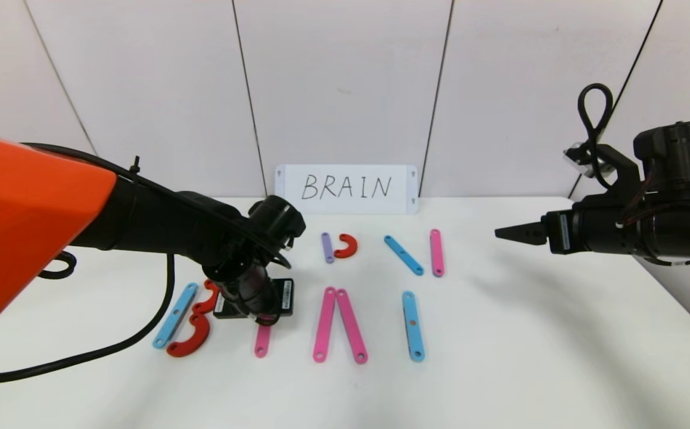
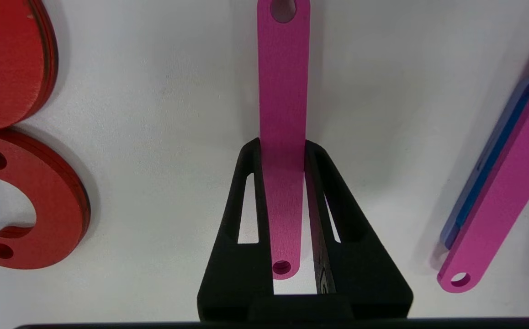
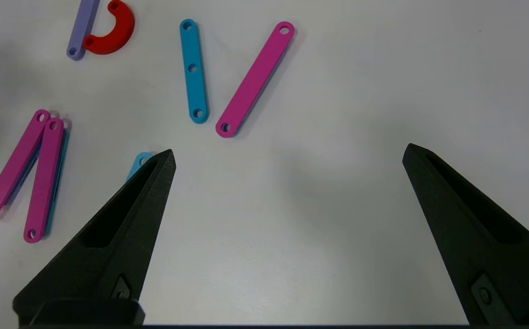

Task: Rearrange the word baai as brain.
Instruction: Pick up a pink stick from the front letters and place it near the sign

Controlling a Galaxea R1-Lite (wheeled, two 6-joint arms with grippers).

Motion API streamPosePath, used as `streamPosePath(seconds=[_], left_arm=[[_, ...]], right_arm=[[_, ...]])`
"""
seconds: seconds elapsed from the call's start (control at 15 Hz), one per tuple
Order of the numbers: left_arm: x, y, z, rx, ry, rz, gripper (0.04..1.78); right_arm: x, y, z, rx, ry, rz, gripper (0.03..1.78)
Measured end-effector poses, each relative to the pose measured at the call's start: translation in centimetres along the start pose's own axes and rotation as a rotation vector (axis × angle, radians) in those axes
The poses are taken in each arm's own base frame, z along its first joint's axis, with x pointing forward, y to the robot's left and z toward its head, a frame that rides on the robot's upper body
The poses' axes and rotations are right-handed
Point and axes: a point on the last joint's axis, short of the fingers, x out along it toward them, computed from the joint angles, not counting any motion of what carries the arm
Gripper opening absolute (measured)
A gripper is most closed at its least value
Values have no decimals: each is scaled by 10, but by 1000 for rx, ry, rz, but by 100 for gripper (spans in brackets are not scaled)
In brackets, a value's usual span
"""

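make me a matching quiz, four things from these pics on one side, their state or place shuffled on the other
Things:
1. left gripper
2. right gripper
3. short purple bar
4. white card

States or places:
A. beside a red curve
B. open, above the table
C. upright against the wall
D. shut on a pink bar

Pairs: 1-D, 2-B, 3-A, 4-C

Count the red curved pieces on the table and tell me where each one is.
3. One red curve lies beside the purple bar. An upper red curve and a lower red curve lie beside the sky-blue bar; the left arm may hide more.
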Motion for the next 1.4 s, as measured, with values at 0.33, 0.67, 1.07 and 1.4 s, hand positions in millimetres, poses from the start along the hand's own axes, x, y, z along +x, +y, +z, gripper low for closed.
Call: streamPosePath(seconds=[0.33, 0.67, 1.07, 1.4], left_arm=[[-27, -11, 28, 0, -119, -69, 28], [-45, -29, 58, 1, -246, -154, 28], [-29, -67, 74, 26, -295, -214, 28], [-4, -98, 80, 88, -374, -285, 28]], right_arm=[[-3, 0, 1, 0, -7, -2, 174], [-10, 3, -1, -4, -16, 0, 174], [-17, 4, 1, -6, -36, -3, 174], [-23, 5, 2, -9, -50, -6, 174]])
